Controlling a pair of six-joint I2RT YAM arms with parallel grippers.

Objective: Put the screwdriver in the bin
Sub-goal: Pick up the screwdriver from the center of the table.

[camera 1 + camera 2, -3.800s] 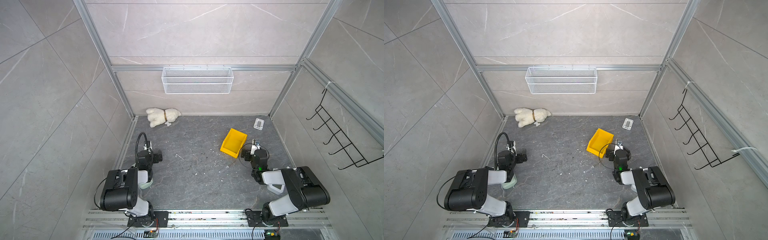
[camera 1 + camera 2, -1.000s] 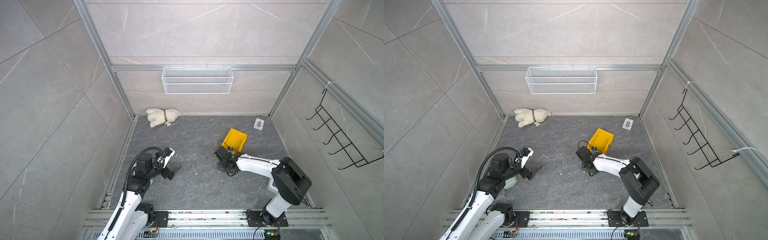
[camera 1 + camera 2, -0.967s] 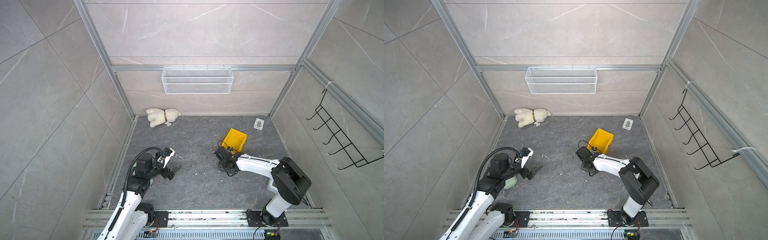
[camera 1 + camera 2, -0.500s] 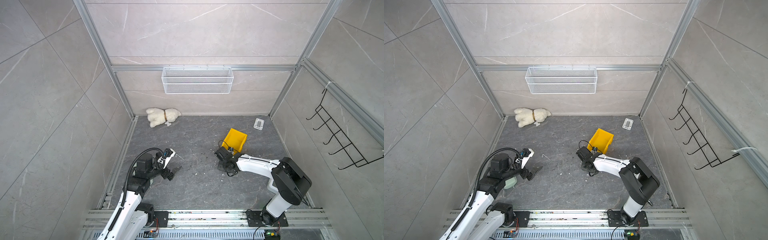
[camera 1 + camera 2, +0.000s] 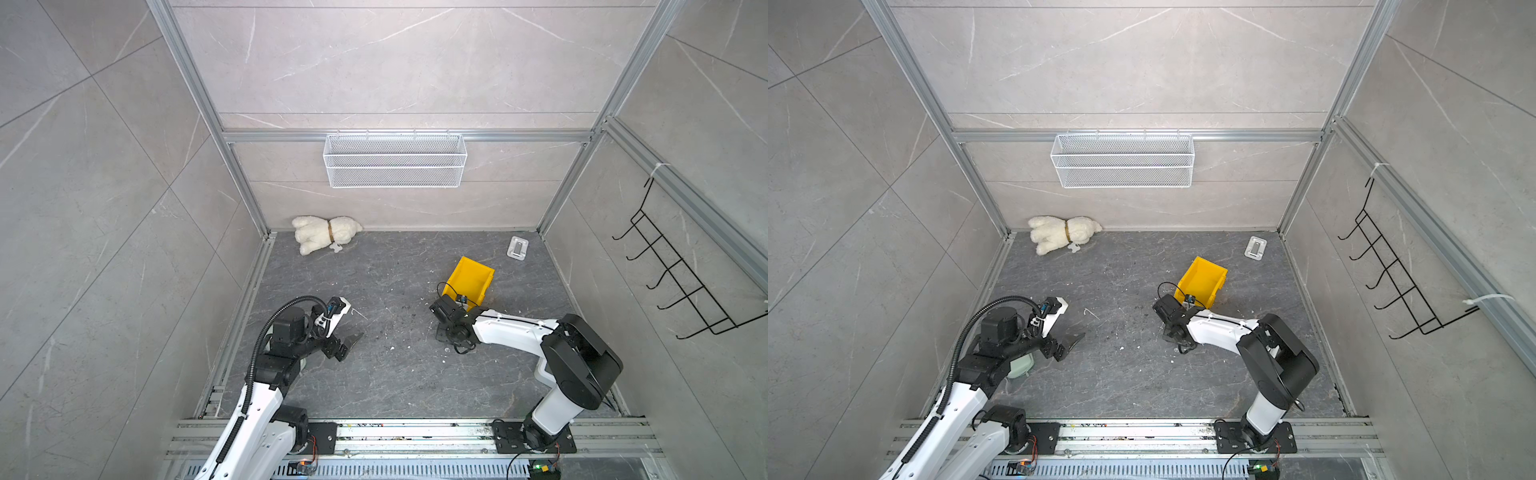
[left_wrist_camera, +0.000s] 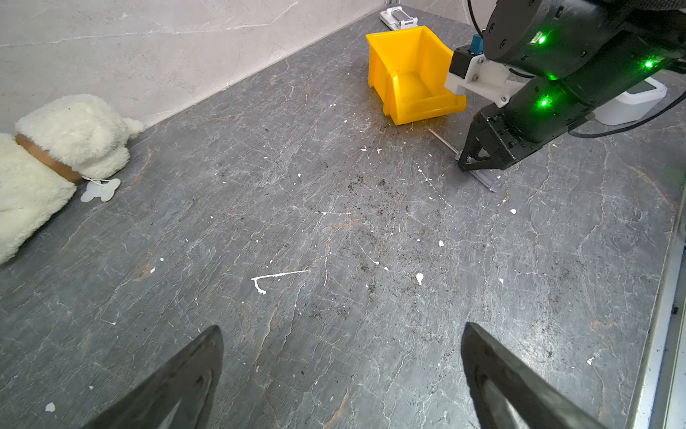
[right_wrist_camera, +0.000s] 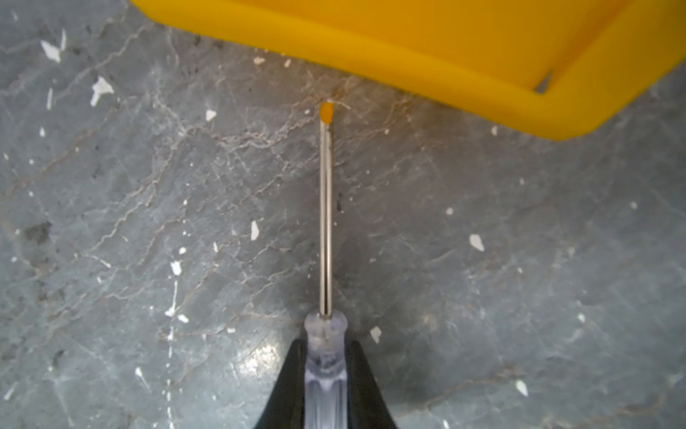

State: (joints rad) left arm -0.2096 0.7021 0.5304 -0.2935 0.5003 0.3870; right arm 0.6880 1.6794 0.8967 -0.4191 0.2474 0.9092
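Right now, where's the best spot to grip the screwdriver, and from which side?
The screwdriver lies flat on the floor, thin shaft pointing at the bin. Grip the thicker clear handle from above, jaws across its width; the shaft looks too slim for a sure hold. The right gripper is shut on it exactly there.
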